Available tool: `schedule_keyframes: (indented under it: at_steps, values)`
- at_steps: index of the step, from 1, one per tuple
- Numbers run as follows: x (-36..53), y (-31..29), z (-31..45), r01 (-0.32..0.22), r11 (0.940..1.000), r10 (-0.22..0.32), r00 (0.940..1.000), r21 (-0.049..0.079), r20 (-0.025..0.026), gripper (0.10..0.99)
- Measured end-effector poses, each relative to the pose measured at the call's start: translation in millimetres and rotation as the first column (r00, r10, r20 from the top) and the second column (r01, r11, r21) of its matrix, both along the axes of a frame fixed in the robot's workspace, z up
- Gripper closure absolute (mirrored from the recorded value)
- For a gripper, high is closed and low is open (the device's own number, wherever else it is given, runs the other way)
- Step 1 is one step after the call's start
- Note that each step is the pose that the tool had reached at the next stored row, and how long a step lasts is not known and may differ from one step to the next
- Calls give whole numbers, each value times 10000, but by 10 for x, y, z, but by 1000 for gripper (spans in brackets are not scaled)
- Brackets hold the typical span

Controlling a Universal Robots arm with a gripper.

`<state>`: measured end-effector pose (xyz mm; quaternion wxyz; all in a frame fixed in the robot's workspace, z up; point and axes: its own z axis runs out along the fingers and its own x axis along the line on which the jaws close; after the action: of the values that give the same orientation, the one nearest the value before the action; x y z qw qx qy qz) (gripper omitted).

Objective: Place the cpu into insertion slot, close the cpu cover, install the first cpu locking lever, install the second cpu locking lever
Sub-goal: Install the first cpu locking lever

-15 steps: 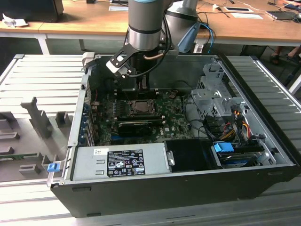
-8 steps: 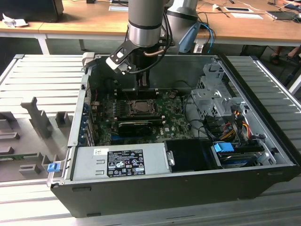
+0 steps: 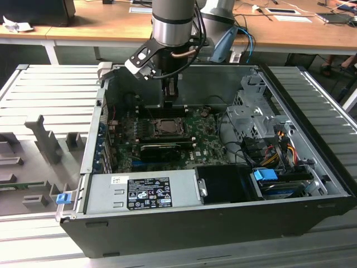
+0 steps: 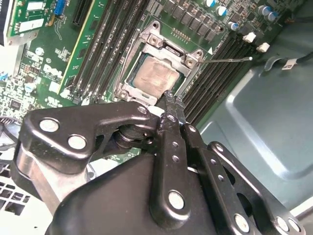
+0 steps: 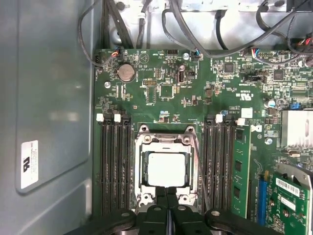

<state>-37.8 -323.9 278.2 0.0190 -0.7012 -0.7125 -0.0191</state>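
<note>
Hanging over the open computer case (image 3: 223, 234), the arm (image 3: 173, 22) is pointing down at the green board (image 5: 195, 98). Its gripper (image 4: 172, 99) is showing both black fingers (image 4: 168, 127) pressed together tip to tip, with nothing between them. In both wrist views the closed tips are sitting right at one edge of the slot (image 5: 139, 198), either touching it or hovering just above it; I cannot tell which. The cpu (image 5: 167, 169) is lying flat inside the slot, its dull silvery face turned upward. The cover (image 5: 166, 142) is lying down around the cpu, framing it through its square cut-out. In the second wrist view a thin metal lever (image 4: 227, 60) is sticking out sideways from a corner of the slot, over the black memory banks (image 4: 215, 73). These long banks are running along both sides of the slot. In the exterior view a green memory stick is standing in the banks beside the slot, toward the power supply (image 3: 142, 192).
</note>
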Motion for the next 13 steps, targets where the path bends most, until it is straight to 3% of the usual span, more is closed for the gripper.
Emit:
schedule_keyframes:
  at_steps: [2,4,9,13]
  values:
    - [0,0,4,-177,9998,177,9998,37,0,980]
    - [0,0,3,-798,9968,798,9968,26,-1,980]
    - [-4,0,-6,-1299,9915,1299,9915,23,-2,980]
    - [-5,-1,-6,-1917,9814,1917,9814,25,-1,980]
